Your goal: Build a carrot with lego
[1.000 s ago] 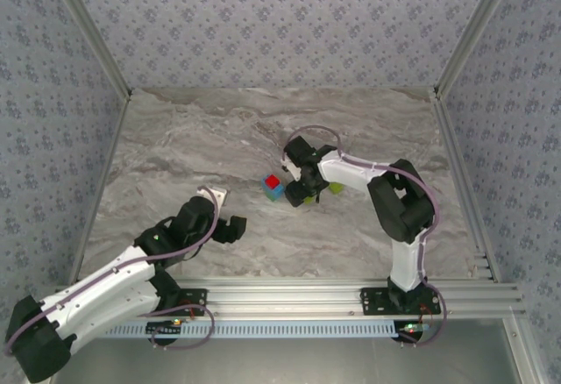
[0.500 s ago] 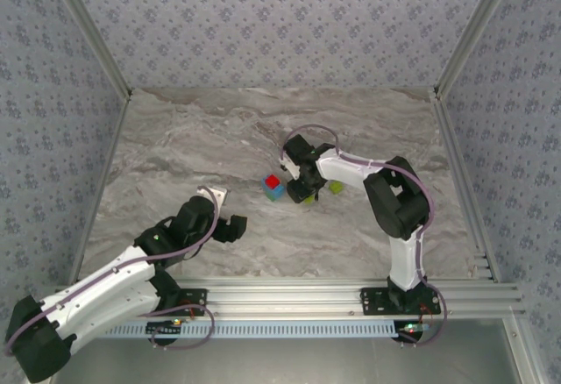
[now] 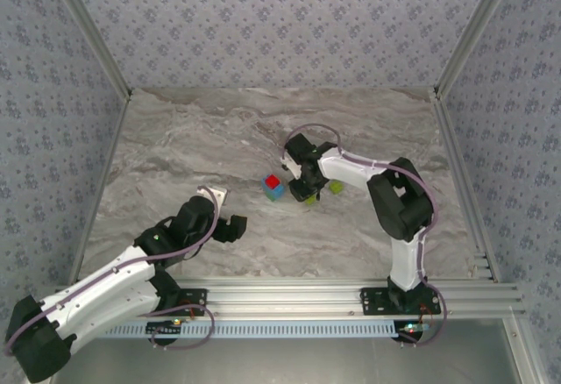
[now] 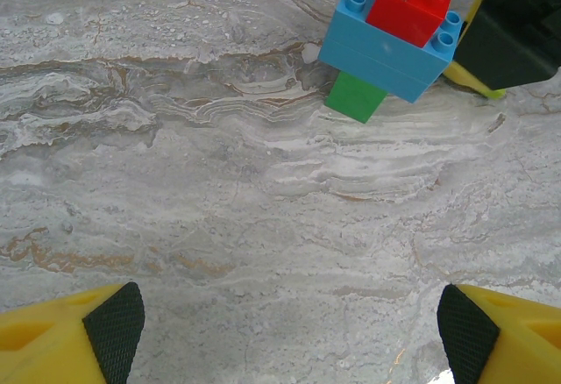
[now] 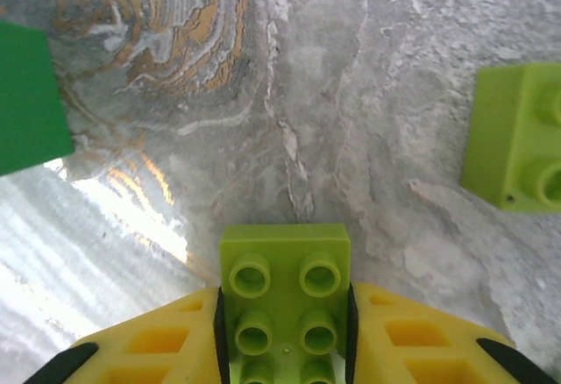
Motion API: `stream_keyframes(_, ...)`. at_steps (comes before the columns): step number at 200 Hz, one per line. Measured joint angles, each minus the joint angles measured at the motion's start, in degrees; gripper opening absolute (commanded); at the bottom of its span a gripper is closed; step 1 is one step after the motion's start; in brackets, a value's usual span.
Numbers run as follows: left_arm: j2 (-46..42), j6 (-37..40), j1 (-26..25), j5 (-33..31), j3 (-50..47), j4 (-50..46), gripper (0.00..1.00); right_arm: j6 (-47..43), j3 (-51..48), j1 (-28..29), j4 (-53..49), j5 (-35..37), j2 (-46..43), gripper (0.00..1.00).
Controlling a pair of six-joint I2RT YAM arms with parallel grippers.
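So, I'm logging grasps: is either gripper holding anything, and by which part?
The right gripper clamps a lime-green brick by its two opposite side walls. The left gripper is open, holding nothing.

On the table [image 3: 175, 147], near its middle: brick stack [image 3: 274, 187]. Just beside it on the right, right gripper [image 3: 304, 191], single brick [image 5: 284, 288] between the fingers. Farther right, apart, loose brick [image 3: 336, 188]. Nearer the bases and leftward, well apart from the stack, left gripper [image 3: 233, 226].
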Motion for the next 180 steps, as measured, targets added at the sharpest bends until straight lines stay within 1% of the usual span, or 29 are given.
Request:
stream_keyframes(29, 0.0, 0.0, 0.0, 0.0, 0.0, 0.0, 0.89, 0.59, 3.52, 0.02, -4.24, 0.07, -3.3, 0.36)
stream_keyframes(58, 0.0, 0.0, 0.0, 0.0, 0.0, 0.0, 0.89, 1.03, 11.13, 0.61, -8.22, 0.22, -5.44, 0.35)
stream_keyframes(89, -0.07, 0.0, 0.0, 0.0, 0.0, 0.0, 0.89, 1.46, 19.39, 2.23, -12.26, 0.07, -5.31, 0.35)
stream_keyframes(108, -0.07, 0.0, 0.0, 0.0, 0.0, 0.0, 0.89, 1.51, 24.48, 3.52, -14.67, -0.44, -3.65, 0.36)
stream_keyframes(135, -0.07, 0.0, 0.0, 0.0, 0.0, 0.02, 0.89, 1.49, 30.27, 5.9, -17.11, -0.5, 1.01, 0.36)
stream_keyframes(159, -0.11, 0.0, 0.0, 0.0, 0.0, 0.0, 0.89, 1.49, 33.16, 7.72, -19.1, -0.52, 5.09, 0.35)
stream_keyframes(180, -0.17, -0.02, 0.0, 0.0, 0.0, 0.0, 0.89, 1.49, 33.88, 8.74, -20.17, -0.87, 6.88, 0.35)
